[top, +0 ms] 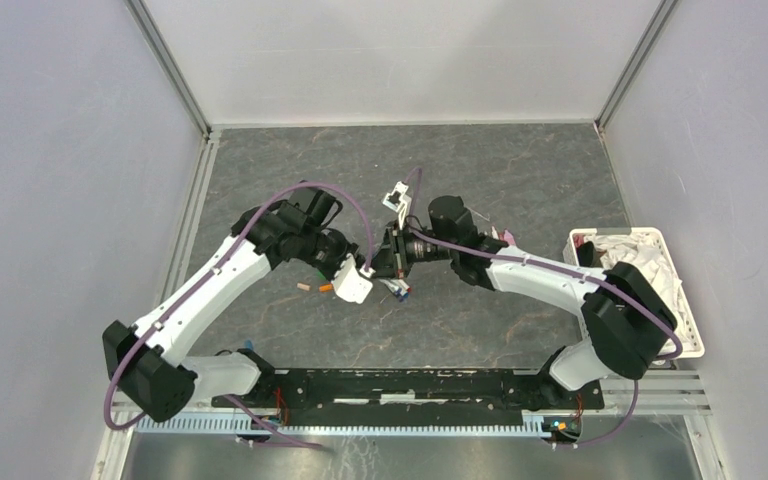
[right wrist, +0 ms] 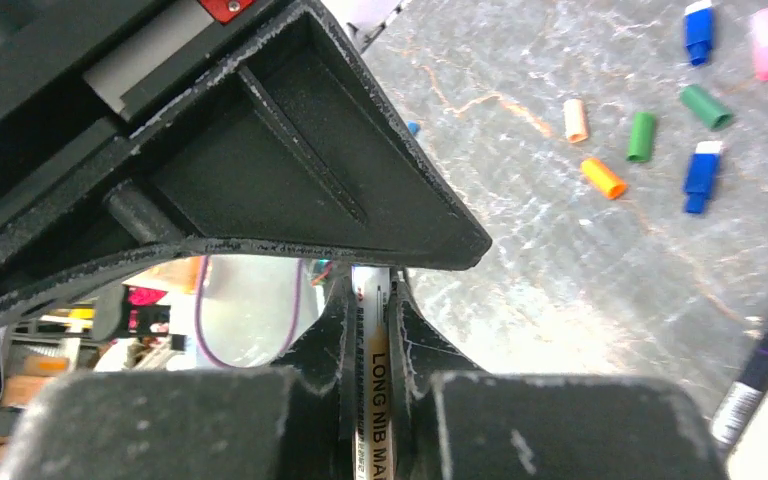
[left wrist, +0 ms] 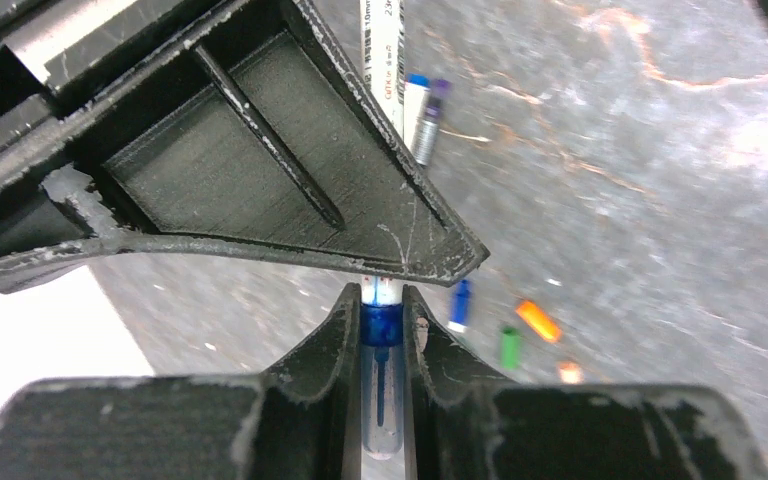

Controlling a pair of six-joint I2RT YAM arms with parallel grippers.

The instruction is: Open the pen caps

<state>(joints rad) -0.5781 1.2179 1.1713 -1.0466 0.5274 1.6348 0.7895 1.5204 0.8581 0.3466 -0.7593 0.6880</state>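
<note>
The left gripper [left wrist: 381, 308] is clamped on the blue end of a pen [left wrist: 381, 332], low in the middle of its wrist view. The white barrel runs up the frame and passes behind the other gripper's broad black finger, which blocks most of the upper left. The right gripper [right wrist: 371, 300] is squeezed tight on a white, lettered barrel at the bottom centre of its own view, and the left gripper's finger likewise hides the upper left there. From above, the two grippers meet nose to nose at the centre of the frame over the grey counter [top: 520, 170]. Together they cover nearly all of what they hold, so whether both grip one pen cannot be told for sure. Loose caps [right wrist: 641, 136] lie scattered on the counter in the upper right of the right wrist view: peach, orange, two green, two blue and a pink one, all apart from each other. Two more pens [left wrist: 422, 105], one blue-tipped and one purple-tipped, lie side by side at the top centre of the left wrist view, just beside the held barrel. At the right edge of the top view stands a white basket [top: 688, 310] with a white cloth [top: 640, 258] in it, well apart from the grippers.
</note>
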